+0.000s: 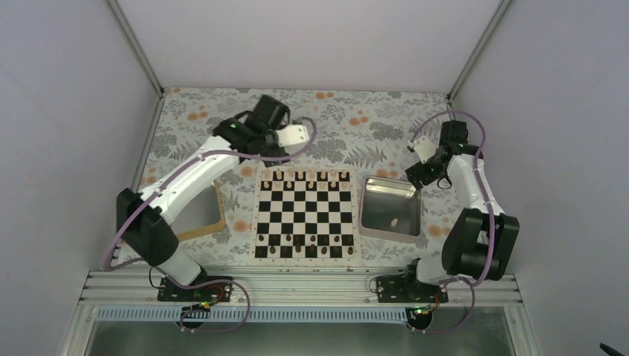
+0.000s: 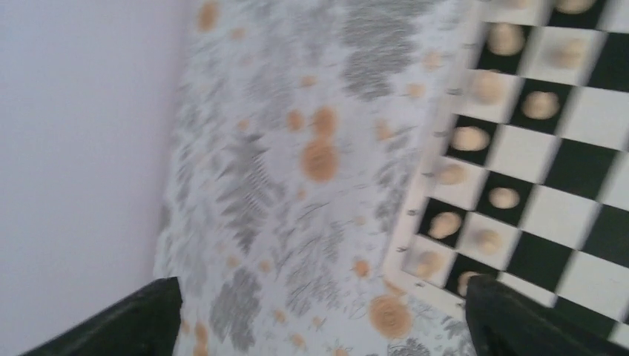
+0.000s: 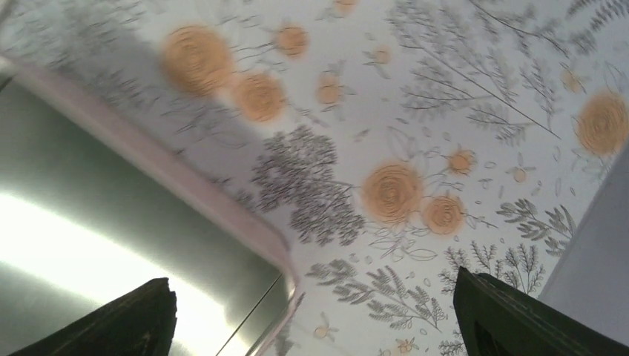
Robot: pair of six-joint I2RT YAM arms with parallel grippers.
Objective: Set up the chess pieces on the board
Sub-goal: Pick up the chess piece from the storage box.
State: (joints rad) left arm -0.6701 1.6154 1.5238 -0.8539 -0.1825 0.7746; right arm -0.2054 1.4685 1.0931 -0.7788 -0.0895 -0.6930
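Observation:
The board point(image 1: 305, 215) lies in the middle of the table. Several pale tan chess pieces point(image 1: 311, 176) stand along its far rows, and dark ones line the near rows. In the left wrist view the tan chess pieces point(image 2: 469, 138) look blurred on the board point(image 2: 578, 170) near its corner. My left gripper point(image 1: 276, 148) hangs over the cloth by the board's far left corner; this left gripper point(image 2: 326, 326) is open and empty. My right gripper point(image 1: 423, 174) hovers at the far right corner of a steel tray, and the right gripper point(image 3: 311, 326) is open and empty.
The steel tray point(image 1: 371, 211) sits right of the board with one small piece point(image 1: 394, 221) in it, and its rim point(image 3: 185, 185) shows in the right wrist view. A second tray point(image 1: 215, 222) lies left of the board, partly under my left arm. A floral cloth point(image 1: 348, 122) covers the table.

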